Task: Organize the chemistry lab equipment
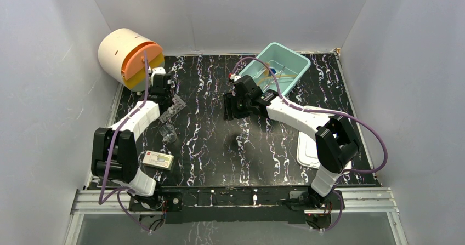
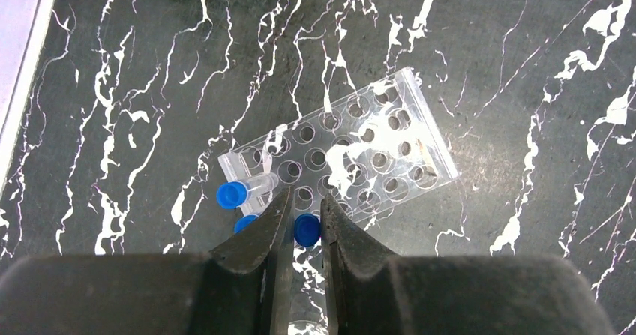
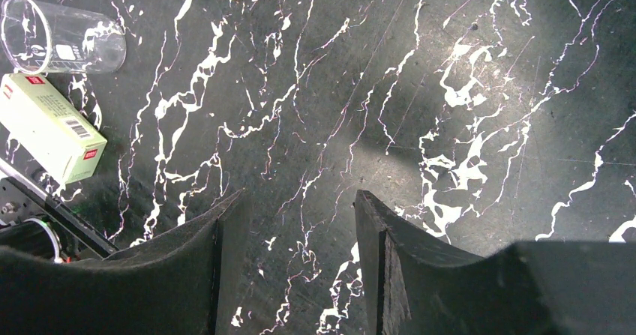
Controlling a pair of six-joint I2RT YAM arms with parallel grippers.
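Low in the centre of the left wrist view, the left gripper [image 2: 305,207] is pinching a blue-capped tube [image 2: 306,230] between its nearly closed fingers. It is doing so right at the near edge of the clear rack [image 2: 352,155], which is lying slantwise across the frame on the table [image 2: 525,65]. A second tube [image 2: 244,192] is standing in the rack's lower left corner. In the right wrist view, the right gripper [image 3: 298,200] is hanging spread over bare table. A beaker [image 3: 64,35] and a white packet [image 3: 49,129] are sitting well apart from it at the upper left.
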